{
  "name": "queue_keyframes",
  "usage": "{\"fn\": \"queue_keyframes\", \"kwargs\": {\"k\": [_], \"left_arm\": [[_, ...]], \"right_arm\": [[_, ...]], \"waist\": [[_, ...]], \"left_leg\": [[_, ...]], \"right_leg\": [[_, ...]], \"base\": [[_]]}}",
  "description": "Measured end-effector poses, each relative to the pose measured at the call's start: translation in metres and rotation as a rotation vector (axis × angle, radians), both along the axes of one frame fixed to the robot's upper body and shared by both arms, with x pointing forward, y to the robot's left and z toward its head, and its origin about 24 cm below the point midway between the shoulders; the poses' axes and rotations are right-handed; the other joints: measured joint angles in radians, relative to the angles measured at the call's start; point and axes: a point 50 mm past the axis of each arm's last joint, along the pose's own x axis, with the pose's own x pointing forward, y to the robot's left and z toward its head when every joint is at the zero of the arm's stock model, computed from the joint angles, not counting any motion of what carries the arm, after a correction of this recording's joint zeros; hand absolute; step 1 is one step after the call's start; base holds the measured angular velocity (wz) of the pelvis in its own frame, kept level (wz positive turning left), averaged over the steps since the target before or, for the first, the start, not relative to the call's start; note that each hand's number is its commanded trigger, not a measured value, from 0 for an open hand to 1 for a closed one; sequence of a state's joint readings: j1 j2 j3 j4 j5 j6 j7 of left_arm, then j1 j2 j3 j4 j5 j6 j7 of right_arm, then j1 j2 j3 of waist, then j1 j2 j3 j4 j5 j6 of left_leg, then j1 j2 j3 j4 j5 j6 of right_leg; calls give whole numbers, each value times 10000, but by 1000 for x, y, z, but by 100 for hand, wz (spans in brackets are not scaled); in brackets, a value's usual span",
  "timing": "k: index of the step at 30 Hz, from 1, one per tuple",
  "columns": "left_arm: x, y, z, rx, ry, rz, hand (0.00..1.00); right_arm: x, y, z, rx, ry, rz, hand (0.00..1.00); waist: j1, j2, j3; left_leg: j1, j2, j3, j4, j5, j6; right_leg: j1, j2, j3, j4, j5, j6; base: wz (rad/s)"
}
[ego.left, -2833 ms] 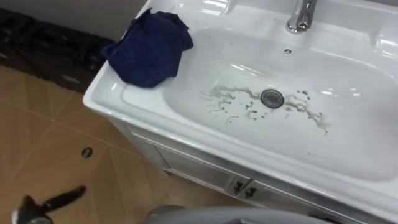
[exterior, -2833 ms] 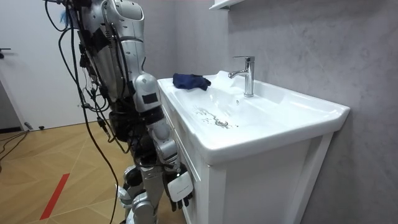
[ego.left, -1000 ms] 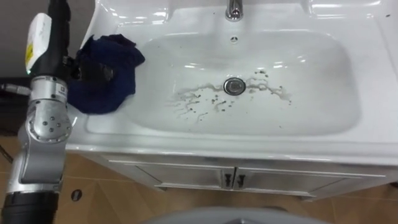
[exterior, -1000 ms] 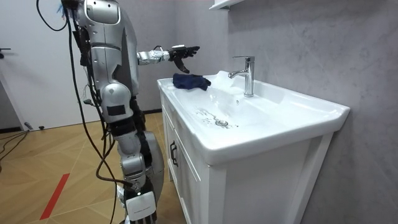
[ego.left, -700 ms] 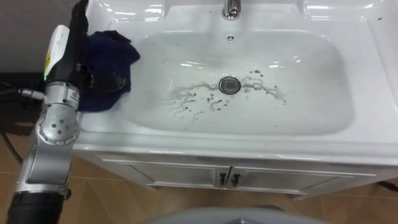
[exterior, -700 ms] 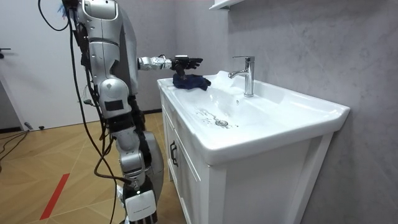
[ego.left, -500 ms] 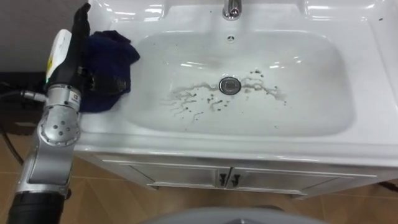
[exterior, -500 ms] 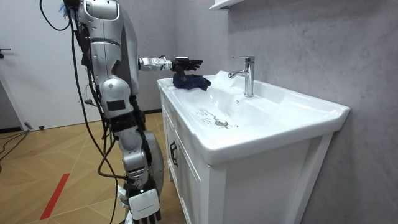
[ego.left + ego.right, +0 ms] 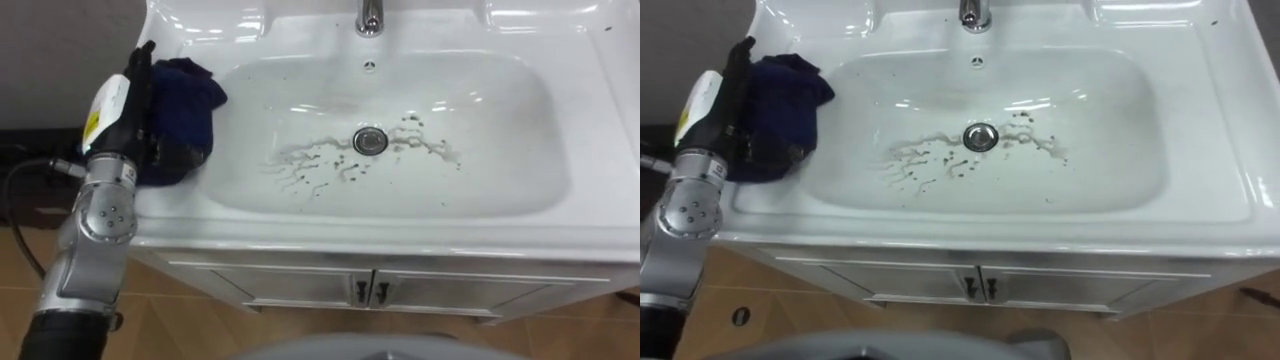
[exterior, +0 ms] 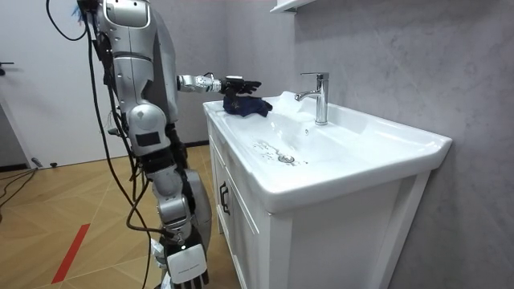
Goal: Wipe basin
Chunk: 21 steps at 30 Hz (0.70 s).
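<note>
Fetching comes first: the crumpled dark blue cloth lies on the left rim of the white ceramic basin—the left hand rests over its outer edge, though whether it grips I cannot tell; the right hand hangs loose at the robot's side. The heap's long axis runs back-to-front along the rim; next, I judge, a firm grasp, then a carry rightward onto the dark splatter around the round metal drain.

Tap of basin, top off-frame.
</note>
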<state>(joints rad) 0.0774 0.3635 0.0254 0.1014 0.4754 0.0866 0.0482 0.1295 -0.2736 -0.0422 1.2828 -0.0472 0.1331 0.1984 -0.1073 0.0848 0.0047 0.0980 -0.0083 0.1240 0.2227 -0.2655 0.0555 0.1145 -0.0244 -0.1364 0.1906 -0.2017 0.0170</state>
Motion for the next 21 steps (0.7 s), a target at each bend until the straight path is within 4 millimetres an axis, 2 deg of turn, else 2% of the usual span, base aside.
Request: {"fn": "queue_keyframes", "kwargs": {"k": [10,21], "left_arm": [[-1,1,-3,574,338,72,0],[-4,0,-14,291,845,477,0]], "right_arm": [[8,0,1,33,-369,154,0],[10,0,2,35,-211,136,0]], "waist": [[37,-50,-2],[65,-173,-105]], "left_leg": [[-1,0,55,-13,0,-1],[34,24,161,-24,2,-3]], "right_leg": [[-26,15,58,-1,0,1],[-89,37,133,-33,9,-16]], "base": [[-1],[-2]]}}
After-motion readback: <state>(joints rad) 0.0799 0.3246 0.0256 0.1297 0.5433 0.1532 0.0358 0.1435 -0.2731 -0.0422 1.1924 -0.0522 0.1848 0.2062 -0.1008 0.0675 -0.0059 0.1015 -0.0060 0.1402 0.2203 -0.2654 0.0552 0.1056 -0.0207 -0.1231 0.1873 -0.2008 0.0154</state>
